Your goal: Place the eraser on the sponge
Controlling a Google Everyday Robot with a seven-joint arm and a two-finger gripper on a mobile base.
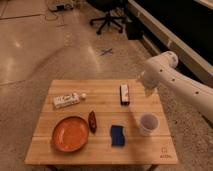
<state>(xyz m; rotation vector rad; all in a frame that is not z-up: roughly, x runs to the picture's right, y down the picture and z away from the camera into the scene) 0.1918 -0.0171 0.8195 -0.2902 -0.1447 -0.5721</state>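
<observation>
While the small black rectangular eraser [124, 94] with its white-and-reddish label is lying near the far edge of the wooden table [102, 111], well apart from the flat blue wavy-edged sponge [117, 135] at the front, the white arm's gripper [144, 82] is hanging just right of the eraser, not holding it. How far open it is, I cannot tell. The pale plastic cup [148, 123] is standing near the sponge, so a low arm could be knocking it over, and the eraser is lying on the bare table.
</observation>
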